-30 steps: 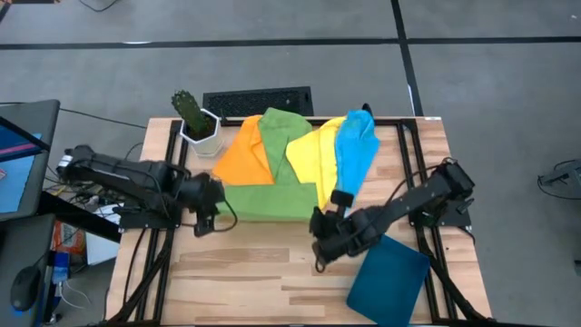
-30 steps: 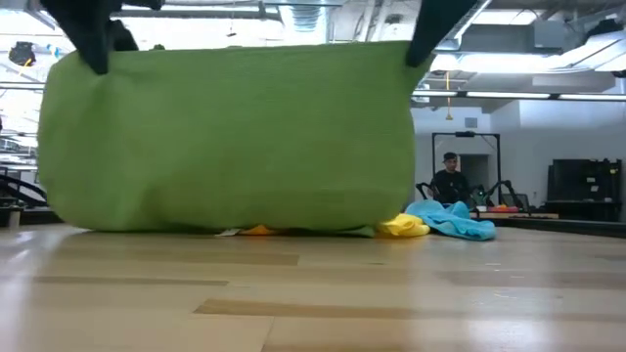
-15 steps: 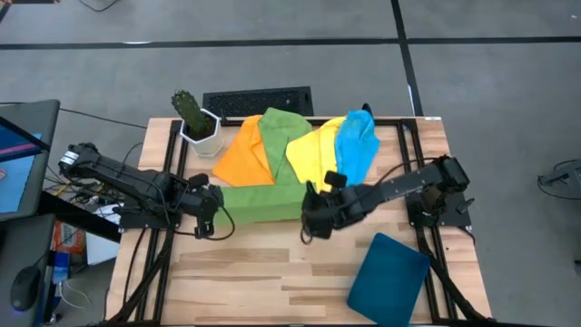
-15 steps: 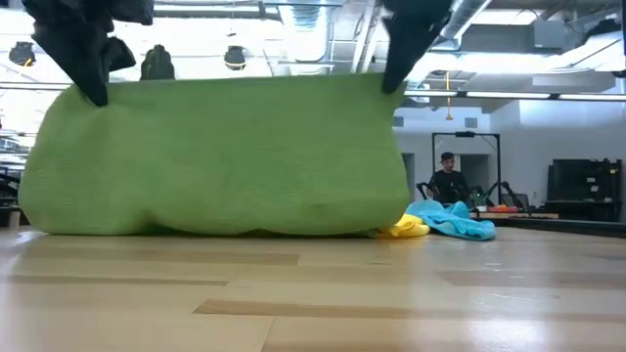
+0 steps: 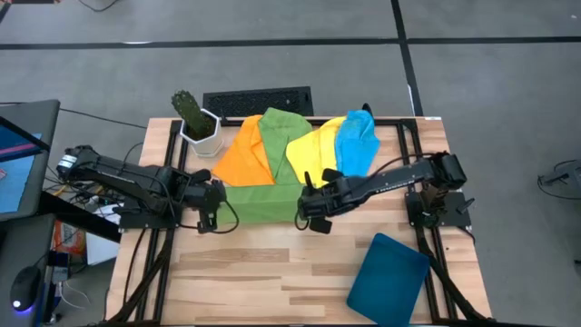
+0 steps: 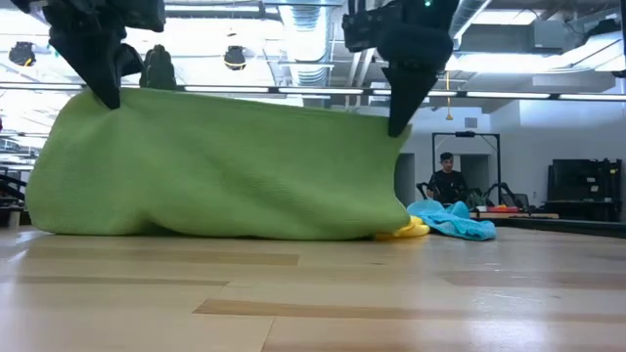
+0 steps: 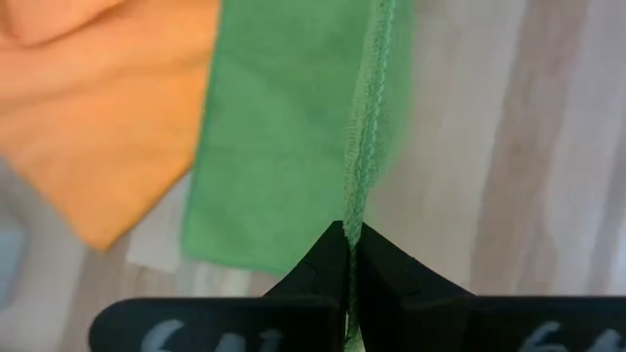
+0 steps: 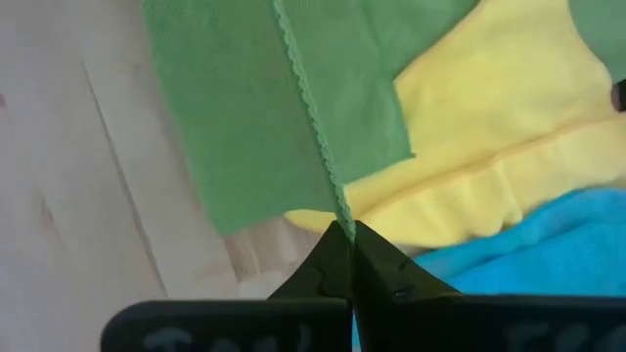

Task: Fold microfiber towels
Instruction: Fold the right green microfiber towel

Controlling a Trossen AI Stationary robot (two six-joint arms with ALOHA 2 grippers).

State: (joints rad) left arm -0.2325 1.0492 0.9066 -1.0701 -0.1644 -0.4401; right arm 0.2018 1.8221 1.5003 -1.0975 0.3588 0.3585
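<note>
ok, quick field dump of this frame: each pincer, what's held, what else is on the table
left pincer: shut on the near left corner of the green towel
right pincer: shut on its near right corner
green towel: front edge lifted, lower part resting on the table
other towels: orange, second green, yellow, blue, piled behind
tray: near right corner, apart from the towels
potted cactus: far left corner
</note>
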